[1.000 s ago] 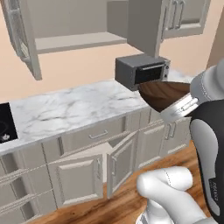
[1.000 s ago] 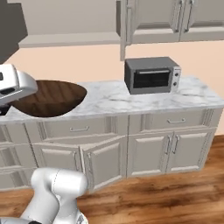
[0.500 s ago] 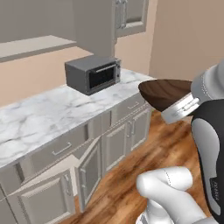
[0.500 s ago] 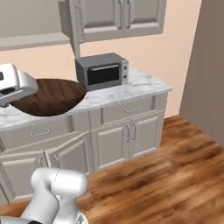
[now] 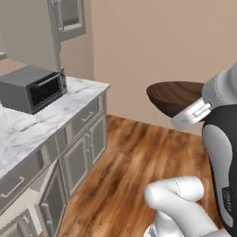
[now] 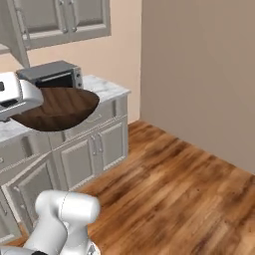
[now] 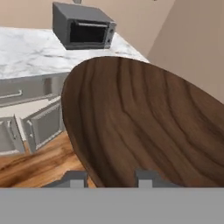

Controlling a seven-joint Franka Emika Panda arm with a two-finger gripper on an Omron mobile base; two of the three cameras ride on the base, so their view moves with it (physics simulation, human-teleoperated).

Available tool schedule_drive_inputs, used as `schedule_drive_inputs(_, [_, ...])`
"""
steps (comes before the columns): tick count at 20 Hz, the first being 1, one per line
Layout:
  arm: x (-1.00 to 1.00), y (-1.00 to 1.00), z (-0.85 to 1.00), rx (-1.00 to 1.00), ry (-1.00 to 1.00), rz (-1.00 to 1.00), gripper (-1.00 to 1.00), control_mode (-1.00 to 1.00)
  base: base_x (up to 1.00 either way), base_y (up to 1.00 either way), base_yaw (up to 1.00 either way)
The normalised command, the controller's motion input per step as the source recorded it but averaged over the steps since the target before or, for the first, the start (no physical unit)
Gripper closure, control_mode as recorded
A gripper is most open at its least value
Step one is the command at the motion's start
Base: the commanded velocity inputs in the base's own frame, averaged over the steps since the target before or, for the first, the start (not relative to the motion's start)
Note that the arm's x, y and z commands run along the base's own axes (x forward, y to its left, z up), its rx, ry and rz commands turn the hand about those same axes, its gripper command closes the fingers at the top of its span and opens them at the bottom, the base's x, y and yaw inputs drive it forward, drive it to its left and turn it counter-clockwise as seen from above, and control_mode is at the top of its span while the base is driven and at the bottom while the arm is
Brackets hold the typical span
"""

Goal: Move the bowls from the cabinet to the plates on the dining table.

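Dark wood-grain bowl (image 5: 178, 96): the smaller, brown one of the pair; riding in the air at the arm's end, its rim pinched by the pincer, well above the plank floor and touching no surface.
Pincer (image 7: 110, 178): its two dark tips are closing on the bowl's near rim, one on each side of the wall; holding the bowl, jaws narrow.
Bowl attitude: roughly level in both base views, hollow facing up; in the hand view it is spreading forward from the tips.
Step in hand: carrying, judged from the bowl being aloft and clear of any shelf; the setting-down on a plate is not yet done.
Next move calls for: bringing the dining table and its plates in front of the pincer, then lowering the bowl, level, onto one plate before the tips let go.
Microwave (image 6: 50, 74): grey box sitting beyond the bowl, on the counter, well apart from the pincer.
Marble counter (image 5: 28, 128): white with grey veins, running below and beyond the bowl; grey-beige drawers and doors under it.
Open low doors (image 7: 42, 125): two neighbouring doors standing ajar under the counter, below the pincer and apart from it.
Wall cabinets (image 6: 62, 20): panelled doors above and beyond the pincer.
Beige wall (image 6: 199, 69): flat, standing to the pincer's right.
In the way: nothing near the bowl; counter edge and wall are the closest bodies, a risk only if the arm swings wide.
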Motion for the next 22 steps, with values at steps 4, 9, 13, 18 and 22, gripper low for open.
schedule_drive_inputs(4, [0.00, 0.00, 0.00, 0.00, 0.00, 0.00, 1.00, 1.00, -0.07, -0.48, -0.61])
schedule_drive_inputs(9, [0.00, 0.00, 0.00, 0.00, 0.00, 0.00, 1.00, 1.00, -0.01, -0.43, -0.60])
schedule_drive_inputs(13, [0.00, 0.00, 0.00, 0.00, 0.00, 0.00, 1.00, 1.00, -0.06, -0.51, -0.60])
schedule_drive_inputs(18, [0.00, 0.00, 0.00, 0.00, 0.00, 0.00, 1.00, 1.00, -0.11, -0.52, -0.57])
schedule_drive_inputs(22, [0.00, 0.00, 0.00, 0.00, 0.00, 0.00, 1.00, 1.00, -0.22, -0.29, -0.55])
